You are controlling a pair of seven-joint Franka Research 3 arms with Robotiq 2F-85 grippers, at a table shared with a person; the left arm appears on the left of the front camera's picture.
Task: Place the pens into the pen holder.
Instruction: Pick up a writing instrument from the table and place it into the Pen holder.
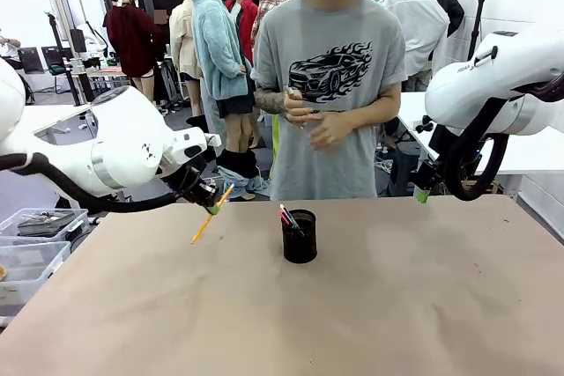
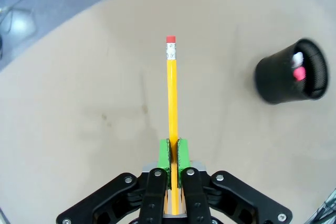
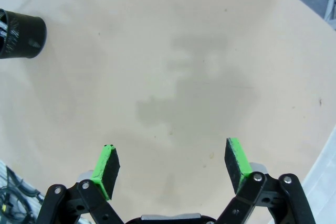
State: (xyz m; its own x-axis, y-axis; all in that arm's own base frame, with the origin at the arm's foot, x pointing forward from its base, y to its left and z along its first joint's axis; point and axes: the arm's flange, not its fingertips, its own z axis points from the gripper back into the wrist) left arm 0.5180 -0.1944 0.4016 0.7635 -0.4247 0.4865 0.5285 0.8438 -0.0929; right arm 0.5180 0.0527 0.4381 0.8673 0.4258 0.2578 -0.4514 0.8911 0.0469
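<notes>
A yellow pencil point(image 2: 171, 93) with a red eraser tip is pinched between the green pads of my left gripper point(image 2: 174, 153), which is shut on it. From the front, that gripper point(image 1: 211, 206) hangs above the table's left part, and the pencil point(image 1: 210, 217) slants down to the left. The black mesh pen holder point(image 1: 300, 236) stands mid-table, with a red-ended marker and a whitish pen inside. In the left wrist view the pen holder point(image 2: 292, 72) lies off to the right. My right gripper point(image 3: 173, 169) is open over bare table, with the pen holder point(image 3: 21, 32) far to its left.
A person point(image 1: 330, 77) stands at the far side with hands clasped at the chest. Clear plastic bins point(image 1: 31, 244) sit beside the table's left edge. The brown tabletop point(image 1: 370, 323) has free room all around the holder.
</notes>
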